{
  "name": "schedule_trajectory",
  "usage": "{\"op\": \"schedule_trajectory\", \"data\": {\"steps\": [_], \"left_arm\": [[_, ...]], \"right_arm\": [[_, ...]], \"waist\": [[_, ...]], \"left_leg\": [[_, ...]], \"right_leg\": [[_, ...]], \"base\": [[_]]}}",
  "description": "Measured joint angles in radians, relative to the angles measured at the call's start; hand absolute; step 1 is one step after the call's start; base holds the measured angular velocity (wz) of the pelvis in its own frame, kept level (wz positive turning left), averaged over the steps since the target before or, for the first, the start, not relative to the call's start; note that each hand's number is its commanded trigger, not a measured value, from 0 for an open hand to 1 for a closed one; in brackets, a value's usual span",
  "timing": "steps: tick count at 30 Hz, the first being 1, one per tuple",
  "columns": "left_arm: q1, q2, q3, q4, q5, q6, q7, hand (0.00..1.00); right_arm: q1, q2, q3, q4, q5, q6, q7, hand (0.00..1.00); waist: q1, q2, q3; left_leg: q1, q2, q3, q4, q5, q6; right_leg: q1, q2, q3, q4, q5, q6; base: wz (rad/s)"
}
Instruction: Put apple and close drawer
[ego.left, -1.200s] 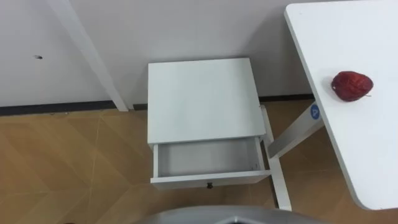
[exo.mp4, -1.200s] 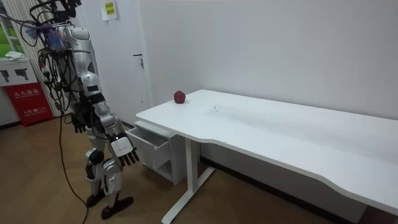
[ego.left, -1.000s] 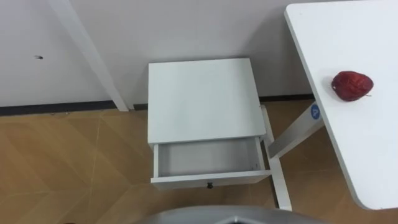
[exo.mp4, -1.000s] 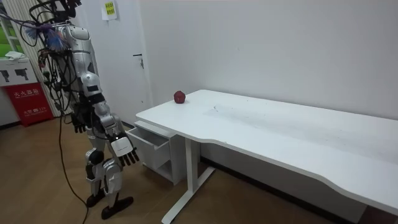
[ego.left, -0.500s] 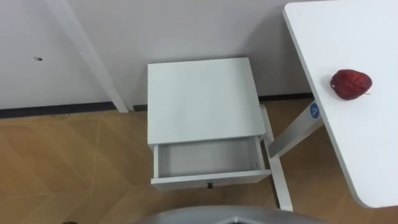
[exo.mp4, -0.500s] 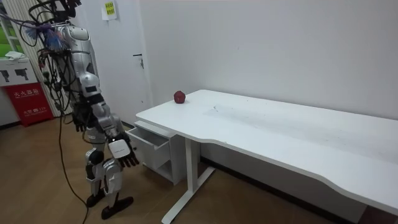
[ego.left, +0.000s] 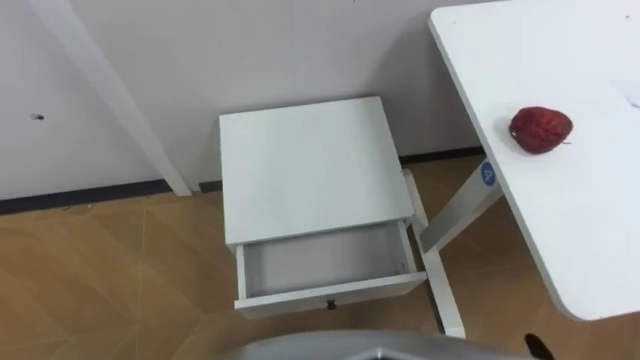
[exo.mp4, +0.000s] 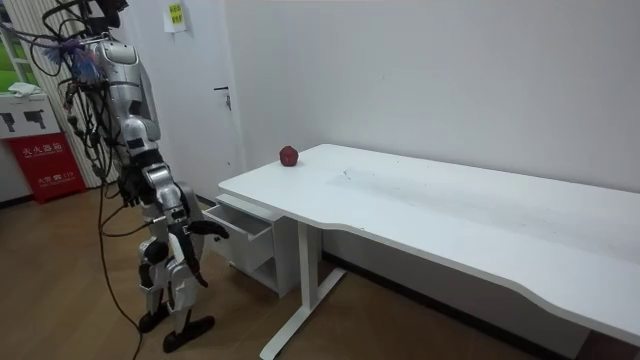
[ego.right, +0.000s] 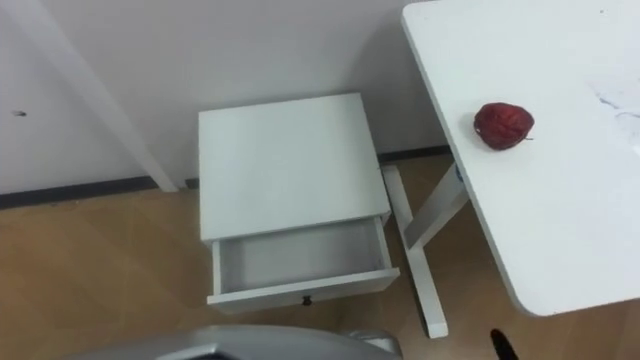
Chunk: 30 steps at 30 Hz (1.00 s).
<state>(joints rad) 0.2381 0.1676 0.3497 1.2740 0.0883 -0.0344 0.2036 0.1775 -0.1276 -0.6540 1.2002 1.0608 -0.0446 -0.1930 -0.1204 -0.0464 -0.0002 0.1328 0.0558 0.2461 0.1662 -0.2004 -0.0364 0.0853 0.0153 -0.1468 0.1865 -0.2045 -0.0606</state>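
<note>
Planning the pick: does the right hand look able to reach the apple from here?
Probably yes. The apple lies alone on the white desk, near its edge on the robot's right, with nothing around it. The right hand is low, by the open drawer, and must rise over the desk's edge.

White desk (ego.left: 560, 200): flat top on a white leg frame, standing on the floor to the right of the cabinet. On it, one red apple (ego.left: 540, 129), near the wall end of the top.

Small white cabinet (ego.left: 310, 165): stands against the wall, just beside the desk leg; top bare, drawer (ego.left: 325, 291) pulled open.

Wooden floor (ego.left: 100, 270): carries the cabinet and desk.
</note>
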Motion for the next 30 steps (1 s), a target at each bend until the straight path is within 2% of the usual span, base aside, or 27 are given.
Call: {"op": "schedule_trajectory", "data": {"steps": [4, 7, 10, 13, 17, 19, 23, 25, 28, 30], "left_arm": [[0.015, 0.003, -0.001, -0.011, -0.008, 0.0, 0.008, 0.0], [0.019, 0.007, -0.001, -0.026, -0.009, 0.0, 0.008, 0.0], [0.018, 0.009, -0.005, -0.032, -0.009, -0.004, 0.007, 0.0], [0.019, 0.009, -0.011, -0.042, -0.009, -0.011, 0.003, 0.0], [0.023, 0.01, -0.01, -0.075, -0.01, -0.012, 0.0, 0.0], [0.025, 0.011, -0.01, -0.087, -0.012, -0.022, 0.0, 0.0], [0.036, 0.014, -0.013, -0.102, -0.019, -0.037, -0.001, 0.0], [0.049, 0.014, -0.018, -0.119, -0.019, -0.04, -0.002, 0.0], [0.049, 0.014, -0.02, -0.121, -0.019, -0.042, -0.003, 0.0], [0.051, 0.014, -0.021, -0.117, -0.018, -0.042, -0.009, 0.0]], "right_arm": [[0.001, 0.0, -0.001, -0.096, 0.045, -0.02, -0.061, 0.0], [-0.008, -0.003, -0.003, -0.138, 0.049, -0.033, -0.104, 0.0], [-0.021, -0.003, -0.007, -0.202, 0.072, -0.071, -0.182, 0.0], [-0.02, -0.002, -0.008, -0.247, 0.072, -0.09, -0.242, 0.0], [-0.012, -0.004, -0.039, -0.37, 0.064, -0.119, -0.351, 0.0], [0.001, -0.006, -0.04, -0.485, 0.063, -0.138, -0.409, 0.0], [0.009, -0.031, -0.037, -0.603, 0.037, -0.158, -0.477, 0.0], [0.009, -0.04, -0.037, -0.689, 0.025, -0.183, -0.53, 0.0], [0.009, -0.061, -0.036, -0.724, -0.014, -0.209, -0.577, 0.0], [0.021, -0.062, -0.035, -0.762, -0.054, -0.213, -0.606, 0.0]], "waist": [[-0.015, -0.003, -0.0006], [-0.013, -0.006, -0.0011], [-0.015, -0.008, -0.0013], [-0.014, -0.01, -0.0014], [-0.014, -0.014, -0.0026], [-0.014, -0.014, -0.0023], [-0.015, -0.016, -0.0015], [-0.014, -0.019, -0.0015], [-0.011, -0.022, 0.0], [-0.009, -0.023, -0.0001]], "left_leg": [[-0.001, 0.0, 0.001, 0.001, -0.002, 0.001], [-0.005, 0.0, 0.001, 0.001, -0.001, 0.002], [-0.012, 0.0, 0.002, 0.003, -0.001, 0.002], [-0.017, 0.0, 0.001, 0.004, -0.001, 0.002], [-0.017, 0.0, 0.002, 0.004, -0.001, 0.002], [-0.018, 0.0, 0.005, 0.003, -0.001, 0.002], [-0.02, -0.002, 0.006, 0.004, -0.001, 0.002], [-0.037, -0.002, 0.005, 0.004, -0.001, 0.002], [-0.05, -0.003, 0.004, 0.004, -0.001, 0.002], [-0.05, -0.002, 0.004, 0.004, -0.001, 0.002]], "right_leg": [[-0.004, 0.0, -0.001, 0.003, -0.003, 0.003], [-0.02, -0.001, 0.001, 0.016, -0.003, 0.003], [-0.028, -0.001, 0.002, 0.021, -0.003, 0.003], [-0.035, -0.001, 0.001, 0.024, -0.003, 0.002], [-0.035, -0.003, -0.003, 0.025, -0.004, 0.002], [-0.035, -0.004, -0.002, 0.027, -0.004, 0.002], [-0.039, -0.003, 0.005, 0.026, -0.005, 0.004], [-0.061, -0.004, 0.007, 0.036, -0.006, 0.004], [-0.075, -0.004, 0.007, 0.039, -0.006, 0.004], [-0.072, -0.003, 0.006, 0.035, -0.006, 0.004]], "base": [[0.04], [-0.02], [-0.01], [0.0], [0.0], [-0.02], [-0.01], [-0.04], [0.0], [0.0]]}}
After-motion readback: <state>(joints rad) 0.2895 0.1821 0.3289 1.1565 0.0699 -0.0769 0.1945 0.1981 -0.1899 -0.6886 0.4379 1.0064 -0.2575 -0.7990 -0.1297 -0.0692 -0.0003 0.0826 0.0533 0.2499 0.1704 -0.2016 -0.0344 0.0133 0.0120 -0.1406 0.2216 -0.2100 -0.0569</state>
